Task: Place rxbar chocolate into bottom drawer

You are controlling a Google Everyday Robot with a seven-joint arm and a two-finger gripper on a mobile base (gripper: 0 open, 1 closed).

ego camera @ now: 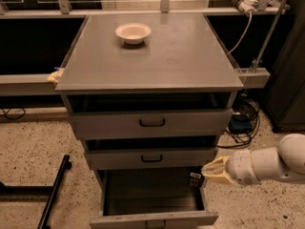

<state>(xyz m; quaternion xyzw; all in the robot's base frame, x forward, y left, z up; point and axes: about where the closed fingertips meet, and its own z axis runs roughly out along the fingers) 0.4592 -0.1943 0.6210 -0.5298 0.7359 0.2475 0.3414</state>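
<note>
Rxbar chocolate [195, 177] — a small dark wrapper with pale print — hangs at the tip of the gripper [204, 171], at the right edge of the open bottom drawer [143, 194] and just under the right end of the middle drawer [151, 158]. Whether the bar touches the drawer's side wall cannot be told.

At far left, a black bar [53, 192] lies slanted on the speckled floor [28, 147], with dark cables [12, 113] near the wall behind it. A yellowish scrap [55, 75] sits at the left front corner of the grey cabinet top [181, 56]. A round cream bowl [133, 33] stands upright toward the back of that top, left of centre.

Below, the top drawer [150, 123] and the middle drawer each stand slightly out, each with a dark handle. The bottom drawer is pulled well out, its deep grey box open to view.

To the right, the cream-coloured gripper points left toward the cabinet, its jaws narrow and apparently pinching the bar's right end — the dim light makes the contact hard to read. The white arm [267, 165] reaches in from the right edge, low beside the cabinet. Behind it, tangled cables [244, 123] lie on the floor, and a white cord [239, 32] drops from the upper right.
</note>
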